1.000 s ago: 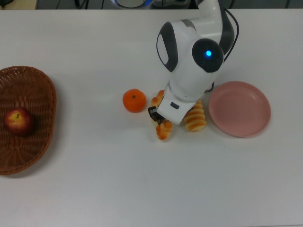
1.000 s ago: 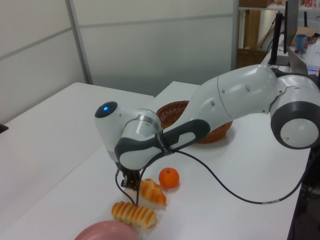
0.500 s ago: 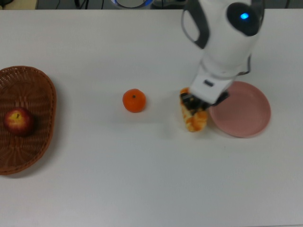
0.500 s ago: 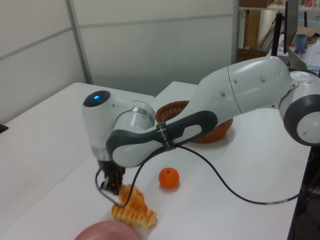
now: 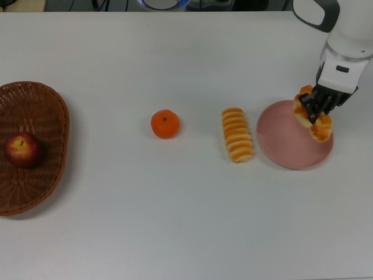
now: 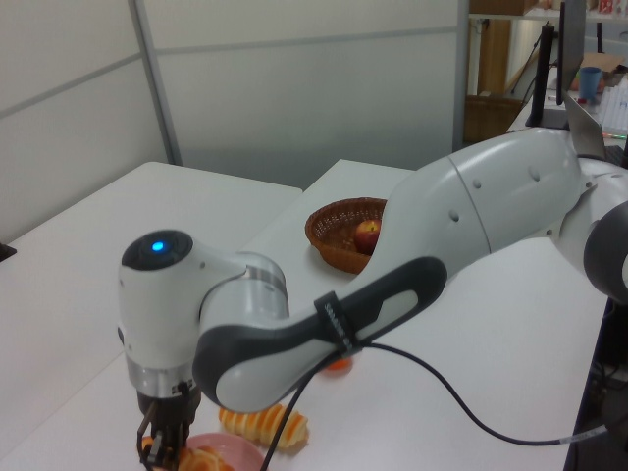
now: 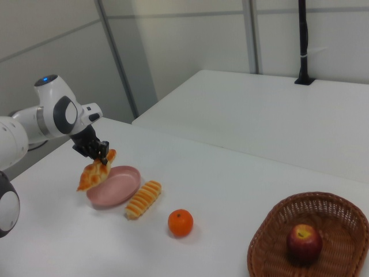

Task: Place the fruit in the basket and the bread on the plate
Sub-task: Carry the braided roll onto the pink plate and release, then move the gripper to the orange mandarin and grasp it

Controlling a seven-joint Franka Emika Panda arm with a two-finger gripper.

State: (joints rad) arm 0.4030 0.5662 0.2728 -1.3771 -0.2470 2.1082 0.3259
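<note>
My gripper (image 5: 318,112) (image 7: 101,157) is shut on the braided pastry (image 5: 313,120) (image 7: 93,174), holding it just above the right part of the pink plate (image 5: 285,146) (image 7: 118,186). The ridged bread roll (image 5: 236,134) (image 7: 143,198) lies on the table just left of the plate in the top view. The orange tangerine (image 5: 165,123) (image 7: 180,223) sits on the table farther left. The red apple (image 5: 23,150) (image 7: 304,242) rests inside the wicker basket (image 5: 52,119) (image 7: 340,219) at the top view's left edge.
The white arm (image 6: 324,314) fills most of the left view, bending low over the plate (image 6: 221,453). A second white table (image 7: 277,109) stands behind in the right view.
The gripper lifted the braided pastry from beside the tangerine and carried it right in the top view, past the ridged roll, to above the plate.
</note>
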